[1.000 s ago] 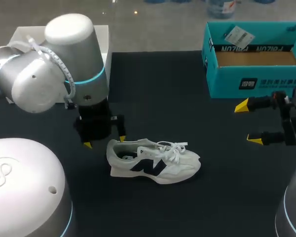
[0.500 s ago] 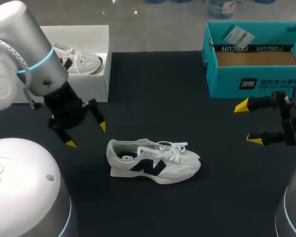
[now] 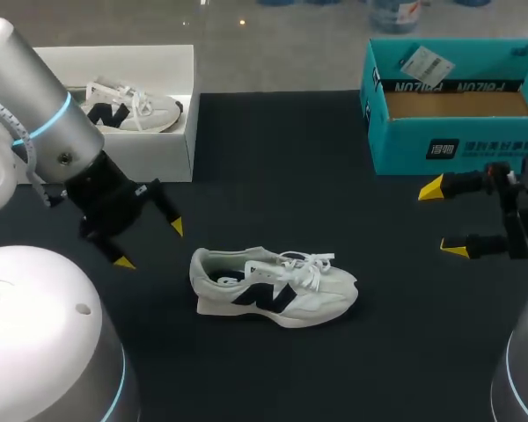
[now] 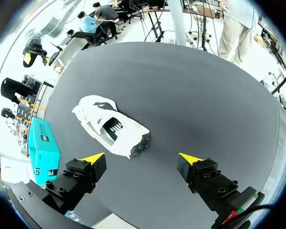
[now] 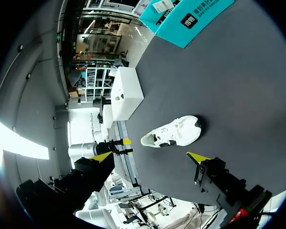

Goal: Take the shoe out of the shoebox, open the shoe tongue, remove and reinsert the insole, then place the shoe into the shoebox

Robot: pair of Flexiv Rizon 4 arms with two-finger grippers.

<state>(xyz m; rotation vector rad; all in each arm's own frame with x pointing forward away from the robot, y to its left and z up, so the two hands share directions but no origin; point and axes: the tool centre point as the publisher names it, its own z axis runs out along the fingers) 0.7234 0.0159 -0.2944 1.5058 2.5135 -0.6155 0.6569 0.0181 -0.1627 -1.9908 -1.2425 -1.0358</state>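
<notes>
A white sneaker (image 3: pixel 273 286) with a dark side logo lies on its sole in the middle of the black table, heel toward my left arm. My left gripper (image 3: pixel 150 244) hangs open just left of the heel, not touching it; in its wrist view the sneaker (image 4: pixel 112 129) lies ahead of the open left gripper (image 4: pixel 142 159). My right gripper (image 3: pixel 447 220) stands open at the right side, in front of the teal shoebox (image 3: pixel 453 105). The right wrist view shows the sneaker (image 5: pixel 174 133) ahead of the open right gripper (image 5: pixel 152 156). A white shoebox (image 3: pixel 172 132) at the back left holds a second sneaker (image 3: pixel 128 107).
The teal shoebox stands open at the back right with a brown bottom and a paper tag (image 3: pixel 428 63) on its back wall. It also shows beside my left finger as the teal box (image 4: pixel 43 155) in the left wrist view. Black tabletop (image 3: pixel 273 176) lies between the two boxes.
My left arm has drawn back to the left, away from the sneaker's heel, uncovering the white box and the second sneaker. The right arm and the sneaker have stayed still.
</notes>
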